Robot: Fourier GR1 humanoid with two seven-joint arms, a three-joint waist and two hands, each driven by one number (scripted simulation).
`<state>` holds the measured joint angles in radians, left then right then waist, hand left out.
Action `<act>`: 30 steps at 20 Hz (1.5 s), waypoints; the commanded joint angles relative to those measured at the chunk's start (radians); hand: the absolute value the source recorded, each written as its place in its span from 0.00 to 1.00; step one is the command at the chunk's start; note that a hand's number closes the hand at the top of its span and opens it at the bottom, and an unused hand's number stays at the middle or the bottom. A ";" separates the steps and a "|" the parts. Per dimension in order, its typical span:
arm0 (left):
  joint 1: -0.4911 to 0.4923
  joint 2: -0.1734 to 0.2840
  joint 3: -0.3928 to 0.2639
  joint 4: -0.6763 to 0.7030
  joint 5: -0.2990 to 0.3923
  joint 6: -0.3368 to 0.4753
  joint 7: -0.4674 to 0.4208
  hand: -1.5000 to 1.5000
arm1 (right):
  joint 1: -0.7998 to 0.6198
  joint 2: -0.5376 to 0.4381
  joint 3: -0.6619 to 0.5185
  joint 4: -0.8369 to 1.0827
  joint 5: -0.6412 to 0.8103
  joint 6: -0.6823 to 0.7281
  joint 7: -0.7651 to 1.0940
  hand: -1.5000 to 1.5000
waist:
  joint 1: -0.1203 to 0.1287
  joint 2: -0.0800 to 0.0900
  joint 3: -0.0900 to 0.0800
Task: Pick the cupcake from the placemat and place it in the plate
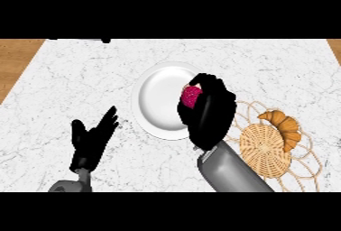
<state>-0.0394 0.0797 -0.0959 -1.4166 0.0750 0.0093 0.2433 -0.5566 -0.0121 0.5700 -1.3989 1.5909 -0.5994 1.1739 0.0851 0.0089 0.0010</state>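
Two hands appear in the head view. The right hand (208, 110), at centre frame, is curled round the cupcake (191, 95), of which only a magenta patch shows between the fingers and thumb; whether its base touches anything cannot be told. The hand overlaps the right rim of the white plate (156, 97), which lies just left of centre on the marble counter (73, 81). The left hand (92, 139), at lower left, rests with its fingers straight and spread, holding nothing, well apart from the plate. At lower right lies the woven placemat (266, 146), its edge just beside the plate, with a croissant (285, 126) on its upper right part; no cupcake is on it.

Step in hand, as judged: the pick appears done and the carry is at its end, the cupcake being over the plate's right side. The next move probably calls for a small shift toward the plate's middle, a lowering until the cupcake sits upright on the plate, and then a spreading of the fingers before the hand lifts away.
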 commanded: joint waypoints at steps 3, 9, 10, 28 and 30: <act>-0.013 -0.009 -0.004 0.024 -0.009 0.004 -0.006 0.50 | -0.048 0.011 -0.057 0.146 0.041 -0.191 0.249 1.00 | -0.005 0.012 0.000; 0.013 -0.007 -0.001 0.000 -0.003 0.004 -0.001 0.50 | -0.102 0.011 -0.131 0.258 0.029 -0.268 0.234 1.00 | -0.006 0.008 0.000; -0.009 -0.007 0.009 -0.018 0.014 0.002 0.013 0.50 | -0.103 0.011 -0.160 0.276 0.016 -0.319 0.201 1.00 | -0.012 0.008 0.001; -0.001 -0.011 0.009 0.003 -0.002 0.005 -0.012 0.50 | -0.174 0.012 -0.170 0.599 -0.653 -0.714 -0.266 0.00 | -0.001 0.015 0.003; -0.025 -0.008 0.008 -0.022 -0.005 0.016 0.030 0.50 | -0.229 0.012 -0.189 0.605 -0.697 -0.732 -0.270 0.00 | -0.007 0.011 0.003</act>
<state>-0.0506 0.0696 -0.0938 -1.4286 0.0692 0.0169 0.2479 -0.7512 -0.0050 0.3808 -0.7917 0.9521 -1.1382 0.9067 0.0873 0.0243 0.0041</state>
